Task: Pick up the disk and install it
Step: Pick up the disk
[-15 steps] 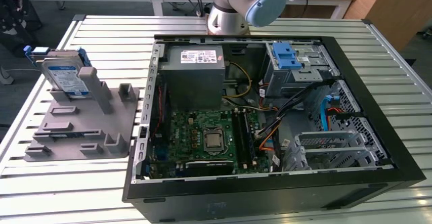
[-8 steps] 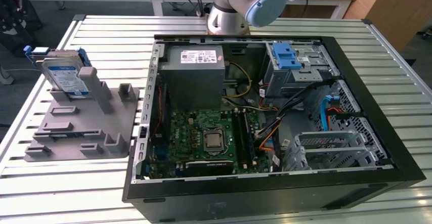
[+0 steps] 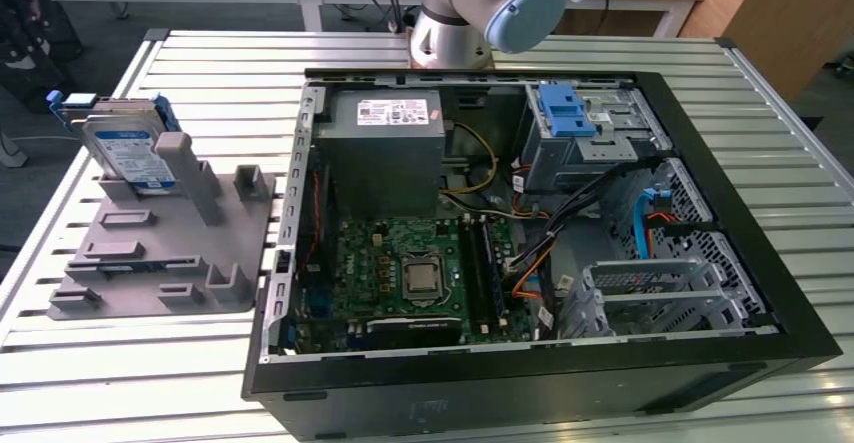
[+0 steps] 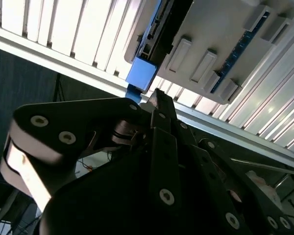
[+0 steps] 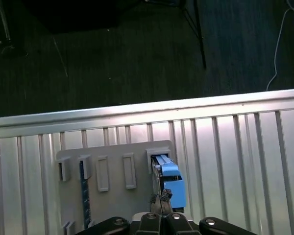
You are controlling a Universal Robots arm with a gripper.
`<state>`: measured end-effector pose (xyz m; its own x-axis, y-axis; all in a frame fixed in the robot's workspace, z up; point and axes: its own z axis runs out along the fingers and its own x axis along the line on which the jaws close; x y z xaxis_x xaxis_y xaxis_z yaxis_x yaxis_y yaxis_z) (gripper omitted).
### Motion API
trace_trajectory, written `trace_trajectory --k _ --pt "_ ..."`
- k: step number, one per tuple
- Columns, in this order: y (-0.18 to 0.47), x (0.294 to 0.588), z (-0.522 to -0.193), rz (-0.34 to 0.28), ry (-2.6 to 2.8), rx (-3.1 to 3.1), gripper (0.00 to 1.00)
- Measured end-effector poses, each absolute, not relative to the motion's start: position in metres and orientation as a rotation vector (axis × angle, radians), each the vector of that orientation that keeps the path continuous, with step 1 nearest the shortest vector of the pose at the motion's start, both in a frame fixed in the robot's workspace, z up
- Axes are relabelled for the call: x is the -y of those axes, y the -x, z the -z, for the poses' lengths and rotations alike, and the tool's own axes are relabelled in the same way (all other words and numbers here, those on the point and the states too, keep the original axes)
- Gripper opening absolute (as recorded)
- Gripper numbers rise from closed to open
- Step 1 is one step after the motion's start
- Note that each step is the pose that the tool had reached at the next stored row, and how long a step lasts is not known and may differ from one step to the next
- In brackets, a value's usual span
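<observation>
The disk (image 3: 130, 148) stands on edge in a slot at the far end of a grey fixture (image 3: 160, 253), at the exterior view's left; its blue-and-white label and blue side rails show. In both wrist views the gripper (image 4: 158, 95) (image 5: 161, 199) hangs well above the table, its black fingers drawn together on nothing. Its tips line up with the disk's blue rail end (image 4: 142, 73) (image 5: 169, 172) below. The fixture (image 5: 112, 169) (image 4: 220, 44) lies flat on the slatted table.
An open black computer case (image 3: 534, 363) lies on the metal table (image 3: 200, 73), with a grey power-supply box (image 3: 387, 153), motherboard (image 3: 414, 273), a blue-latched drive cage (image 3: 581, 128) and a metal bay (image 3: 654, 293). The arm's base (image 3: 454, 33) stands behind it. Dark floor (image 5: 137, 49) lies beyond the table edge.
</observation>
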<state>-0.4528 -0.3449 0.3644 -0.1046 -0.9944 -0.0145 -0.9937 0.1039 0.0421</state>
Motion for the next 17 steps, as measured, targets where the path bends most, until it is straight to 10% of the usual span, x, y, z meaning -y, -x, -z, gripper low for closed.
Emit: trace_trajectory --k 17 --pt "0.4528 0.3443 -0.3593 0.054 -2.165 2.260 0.11"
